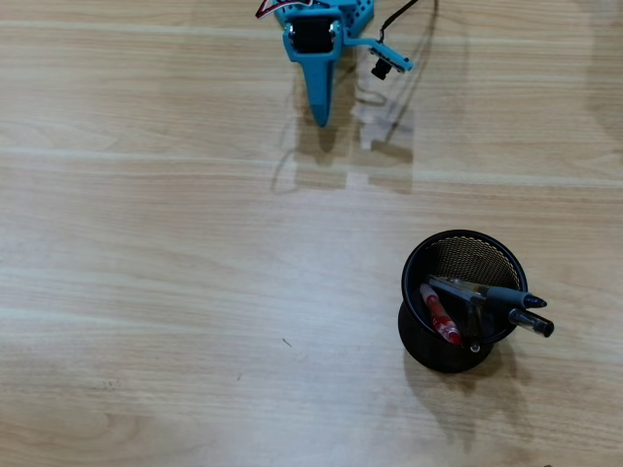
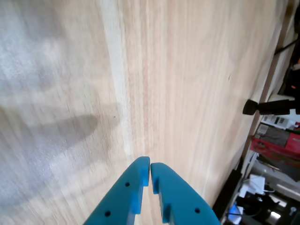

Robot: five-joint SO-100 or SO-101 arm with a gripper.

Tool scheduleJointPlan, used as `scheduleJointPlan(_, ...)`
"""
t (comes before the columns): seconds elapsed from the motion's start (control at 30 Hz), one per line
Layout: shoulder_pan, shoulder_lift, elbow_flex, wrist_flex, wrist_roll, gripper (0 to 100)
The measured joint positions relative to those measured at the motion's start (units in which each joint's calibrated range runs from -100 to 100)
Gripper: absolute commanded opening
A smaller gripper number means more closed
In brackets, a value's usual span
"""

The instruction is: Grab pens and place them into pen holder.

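Overhead view, pens point(image 1: 487, 304) inside pen holder point(image 1: 419, 263), gripper point(image 2: 150, 164) closed, empty

Blue pincer point(image 2: 150, 165) closed, empty, tips pressed together.

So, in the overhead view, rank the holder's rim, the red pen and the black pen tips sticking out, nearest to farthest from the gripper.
1. The pen holder rim, upper edge, lower right of the gripper.
2. The red pen, inside the cup on its left.
3. The black pen tips, jutting past the right rim.
The last two are fairly close; the fingers are shut and hold nothing.
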Motion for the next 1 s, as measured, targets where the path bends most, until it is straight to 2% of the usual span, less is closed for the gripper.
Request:
scheduleJointPlan(0.17,0.0,0.0,0.0,0.1,1.6,2)
scheduleJointPlan(1.0,0.0,0.0,0.1,0.1,1.6,2)
